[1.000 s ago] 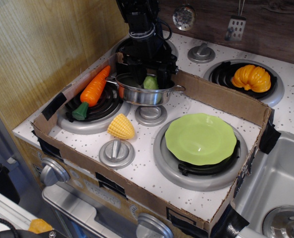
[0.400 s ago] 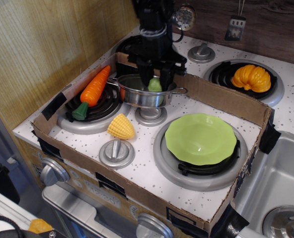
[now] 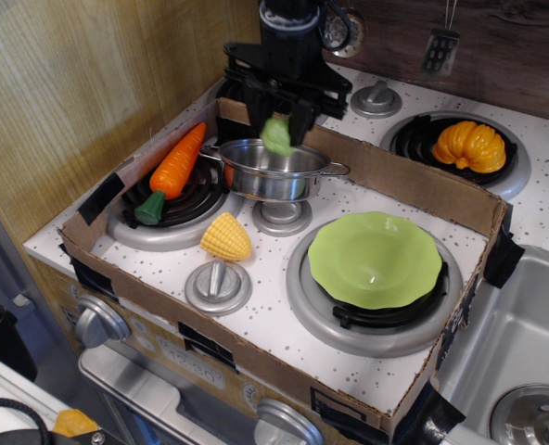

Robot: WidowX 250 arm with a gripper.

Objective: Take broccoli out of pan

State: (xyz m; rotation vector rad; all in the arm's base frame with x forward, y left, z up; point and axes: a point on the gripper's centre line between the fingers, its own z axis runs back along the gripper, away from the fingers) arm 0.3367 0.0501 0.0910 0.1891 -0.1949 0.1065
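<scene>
The light-green broccoli (image 3: pixel 276 135) hangs in my black gripper (image 3: pixel 280 130), which is shut on it just above the rim of the pan. The pan (image 3: pixel 273 171) is a small shiny steel pot with two wire handles, standing on the stove top inside the cardboard frame, right of the front-left burner. The broccoli is clear of the pan's inside and sits over its back edge. The arm comes down from the top of the view.
An orange carrot (image 3: pixel 176 164) lies on the left burner. A yellow corn piece (image 3: pixel 226 237) lies in front of the pan. A lime-green plate (image 3: pixel 375 259) sits on the front right burner. An orange squash (image 3: pixel 469 146) sits back right. The cardboard wall (image 3: pixel 414 183) rings the area.
My gripper has risen with the broccoli, lifting it from inside the pan to just above its rim. The pan stayed in place.
</scene>
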